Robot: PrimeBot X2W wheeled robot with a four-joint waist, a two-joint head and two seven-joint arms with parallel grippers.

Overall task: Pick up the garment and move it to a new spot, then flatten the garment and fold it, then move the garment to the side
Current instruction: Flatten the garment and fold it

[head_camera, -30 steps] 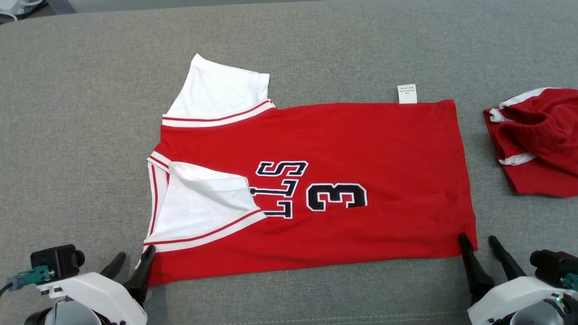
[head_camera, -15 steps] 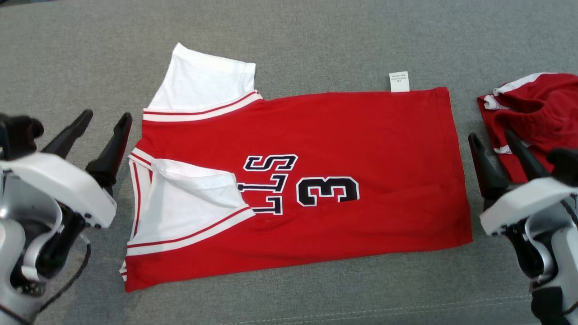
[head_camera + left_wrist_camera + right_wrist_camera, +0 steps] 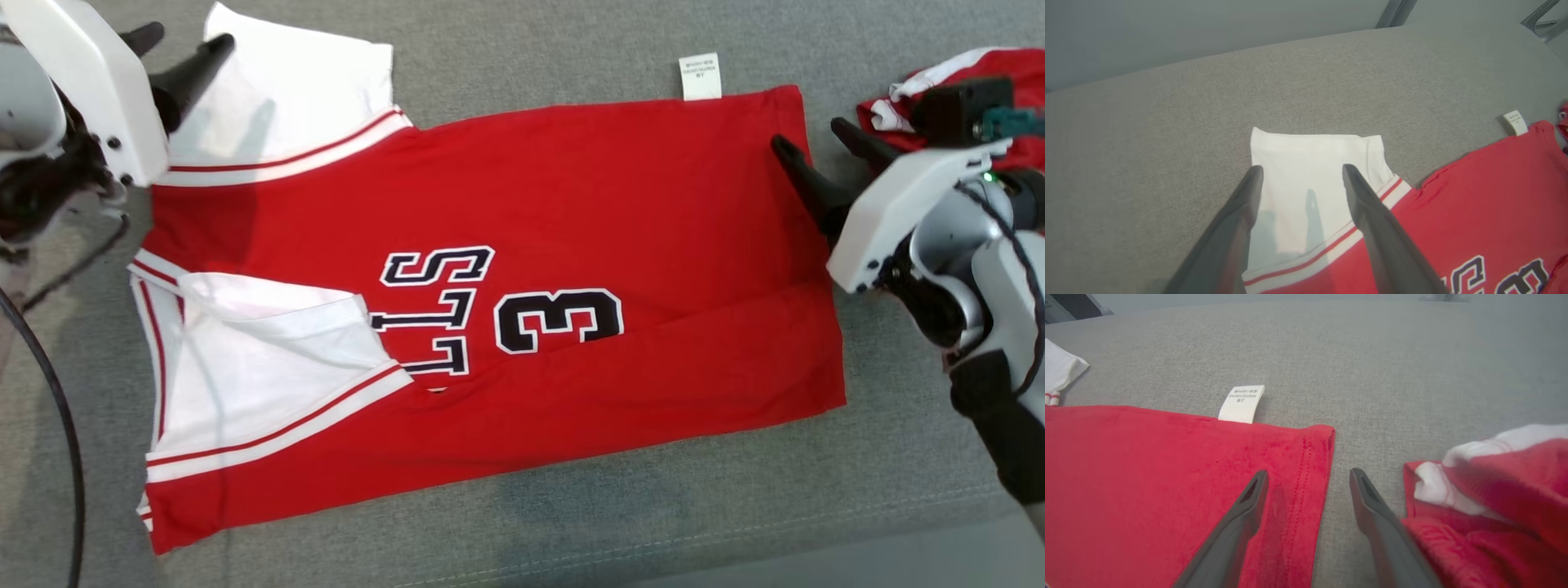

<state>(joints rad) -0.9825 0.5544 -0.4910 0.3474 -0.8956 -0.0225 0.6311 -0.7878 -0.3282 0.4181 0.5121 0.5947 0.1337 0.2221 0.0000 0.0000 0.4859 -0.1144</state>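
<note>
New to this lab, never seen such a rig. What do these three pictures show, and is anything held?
It is a two-armed robot folding laundry. One picture comes from a camera on its head, looking down; the other two from cameras on its wrists, looking along each pair of dark fingers. A red shirt with a 3 on it lies spread on a grey cushion, one white sleeve sticking out. A second, crumpled red garment lies at its right. The left tool is open above the sleeve, the right tool open at the shirt's hem. Nothing is held.
</note>
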